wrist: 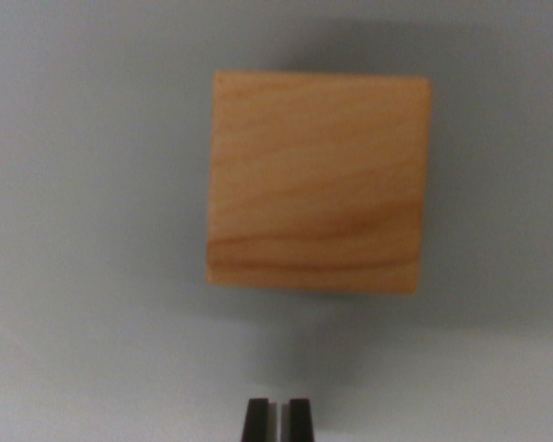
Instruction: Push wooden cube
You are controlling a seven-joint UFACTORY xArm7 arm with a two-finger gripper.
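Observation:
A light wooden cube (319, 181) with visible grain fills the middle of the wrist view, resting on a pale grey surface (92, 230). My gripper (277, 419) shows at the bottom edge as two dark fingertips pressed almost together, shut with nothing between them. The tips sit below the cube in the picture, apart from it, with a strip of bare surface and shadow between them and the cube's near face.
The grey surface surrounds the cube on all sides. A soft shadow lies around the cube's right and lower sides. Nothing else is in view.

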